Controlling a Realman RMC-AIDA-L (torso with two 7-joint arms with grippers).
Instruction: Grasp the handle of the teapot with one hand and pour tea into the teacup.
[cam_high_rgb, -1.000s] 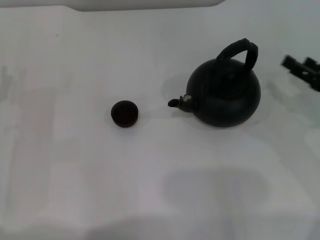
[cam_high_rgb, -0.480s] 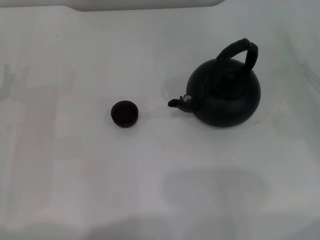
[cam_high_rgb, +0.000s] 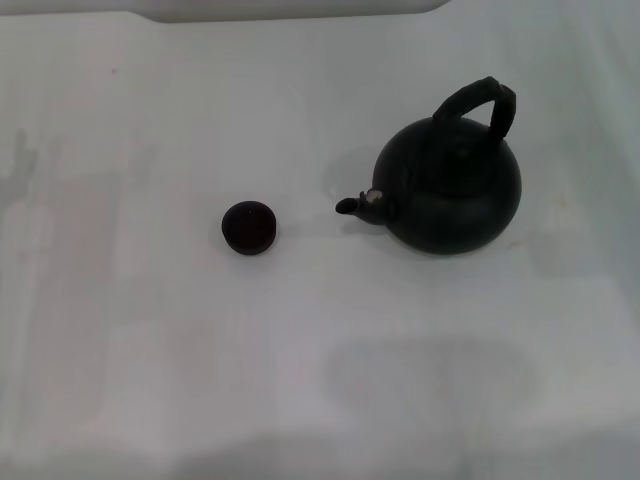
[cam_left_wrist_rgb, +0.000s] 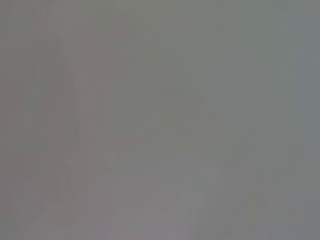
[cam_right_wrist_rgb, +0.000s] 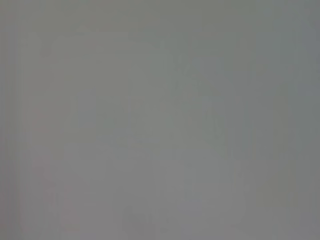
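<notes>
The round matte-black teapot (cam_high_rgb: 452, 193) stands upright on the white table at the right of the head view. Its short spout (cam_high_rgb: 358, 204), with a pale metallic spot, points left. Its thick black arched handle (cam_high_rgb: 480, 105) rises over the top. The tiny dark teacup (cam_high_rgb: 248, 227) stands to the left of the spout, a clear gap apart. Neither gripper shows in the head view. Both wrist views show only plain grey surface, with no fingers and no objects.
The white table (cam_high_rgb: 150, 350) spreads around both objects. A pale raised edge (cam_high_rgb: 290, 10) runs along the far side at the top of the head view.
A dark gripper that showed at the right edge one second ago has left the view. The teapot and teacup have not moved.
</notes>
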